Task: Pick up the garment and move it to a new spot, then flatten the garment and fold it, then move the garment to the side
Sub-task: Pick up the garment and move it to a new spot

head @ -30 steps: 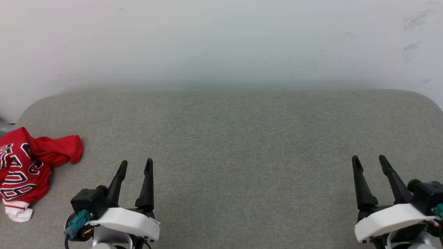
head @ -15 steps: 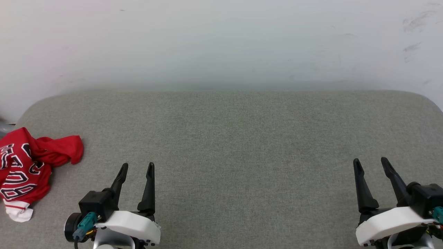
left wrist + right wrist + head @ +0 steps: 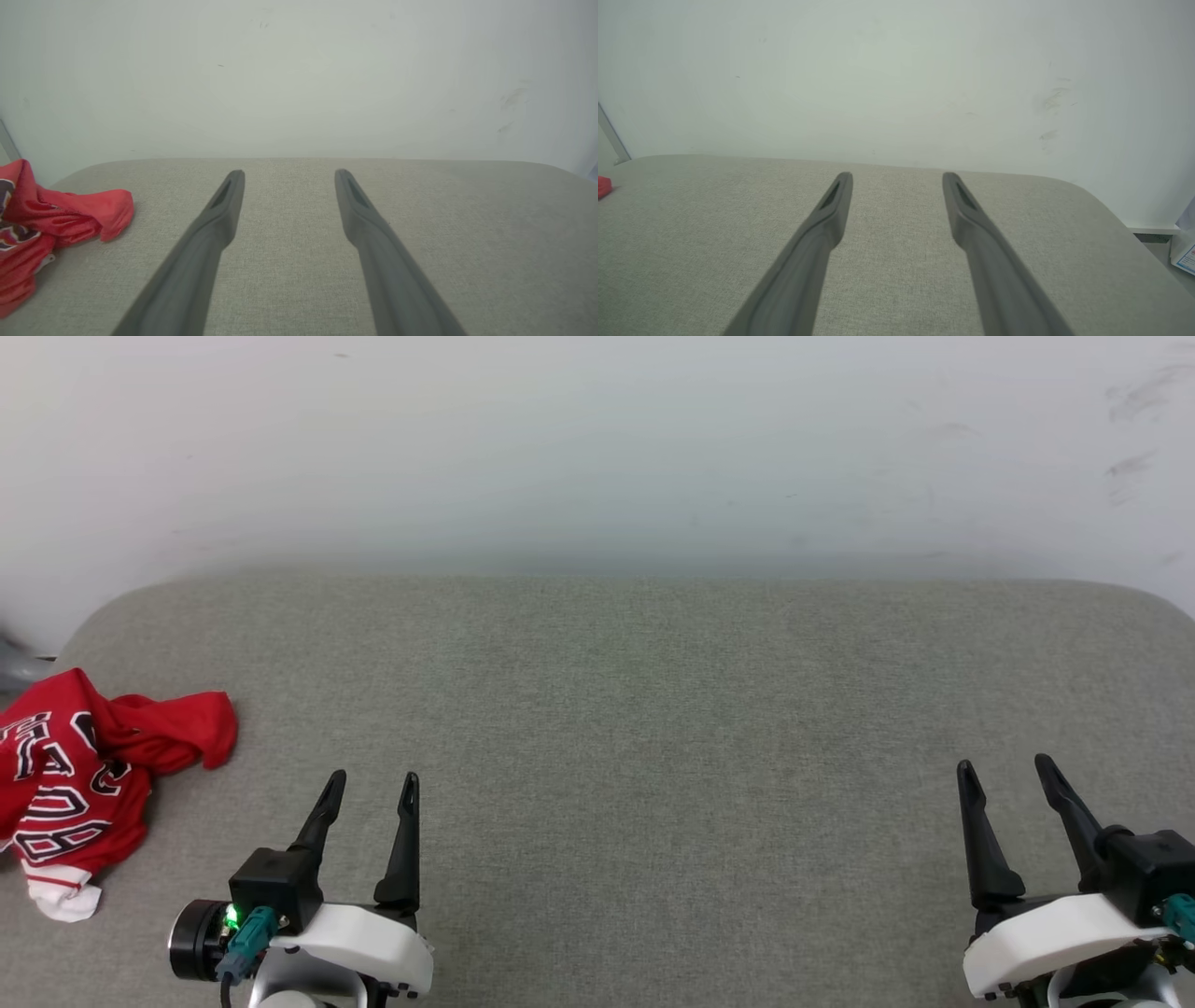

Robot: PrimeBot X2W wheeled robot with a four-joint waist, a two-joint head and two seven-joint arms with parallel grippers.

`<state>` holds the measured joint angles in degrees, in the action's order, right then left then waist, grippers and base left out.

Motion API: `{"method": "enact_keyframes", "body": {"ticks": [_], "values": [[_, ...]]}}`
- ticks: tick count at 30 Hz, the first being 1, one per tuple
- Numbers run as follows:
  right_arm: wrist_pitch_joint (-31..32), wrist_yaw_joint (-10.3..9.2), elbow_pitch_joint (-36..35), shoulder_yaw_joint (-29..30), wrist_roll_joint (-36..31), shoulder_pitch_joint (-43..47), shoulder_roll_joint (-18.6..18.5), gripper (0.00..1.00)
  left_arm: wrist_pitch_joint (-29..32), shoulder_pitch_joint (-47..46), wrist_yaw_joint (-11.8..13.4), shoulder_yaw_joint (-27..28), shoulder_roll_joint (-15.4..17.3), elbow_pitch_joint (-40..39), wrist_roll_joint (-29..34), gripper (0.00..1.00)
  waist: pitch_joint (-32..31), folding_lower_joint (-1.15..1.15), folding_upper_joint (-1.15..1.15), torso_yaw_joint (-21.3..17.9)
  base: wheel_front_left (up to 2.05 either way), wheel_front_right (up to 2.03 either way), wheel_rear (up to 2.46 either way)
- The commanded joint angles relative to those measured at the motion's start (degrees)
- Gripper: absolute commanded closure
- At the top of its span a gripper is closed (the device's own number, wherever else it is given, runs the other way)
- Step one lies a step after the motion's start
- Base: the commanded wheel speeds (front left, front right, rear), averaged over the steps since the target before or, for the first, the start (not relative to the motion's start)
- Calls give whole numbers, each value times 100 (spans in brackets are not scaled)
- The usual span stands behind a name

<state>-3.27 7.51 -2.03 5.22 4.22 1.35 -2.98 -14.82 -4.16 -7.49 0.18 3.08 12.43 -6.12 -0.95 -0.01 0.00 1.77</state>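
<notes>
Garment: red jersey (image 3: 84, 784) crumpled at the left end of the grey fabric surface (image 3: 653, 709).
Left gripper (image 3: 373, 777): spread wide, empty, near the jersey's right side, apart from it.
Right gripper (image 3: 1004, 763): spread wide, empty, well apart.

Grey fabric-covered table (image 3: 653, 709), far corners rounded. One red shirt (image 3: 84, 775) lies crumpled at its left edge, black white-outlined lettering facing up, a white sleeve end toward the near side.

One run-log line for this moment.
crumpled red jersey shirt: far left of grey fabric surface, untouched | left gripper: open, empty | right gripper: open, empty
</notes>
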Motion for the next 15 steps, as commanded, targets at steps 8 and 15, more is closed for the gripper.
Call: {"method": "enact_keyframes", "body": {"ticks": [8,15], "values": [[-63,-4,-41,-70,147,36,16,0,-41,-154,7,158,-6,28,42,0,37,1,0,401,0,0,0],[-85,-4,-58,-199,192,11,16,0,-41,-188,6,229,-11,93,6,0,71,1,0,903,0,0,0]]}}
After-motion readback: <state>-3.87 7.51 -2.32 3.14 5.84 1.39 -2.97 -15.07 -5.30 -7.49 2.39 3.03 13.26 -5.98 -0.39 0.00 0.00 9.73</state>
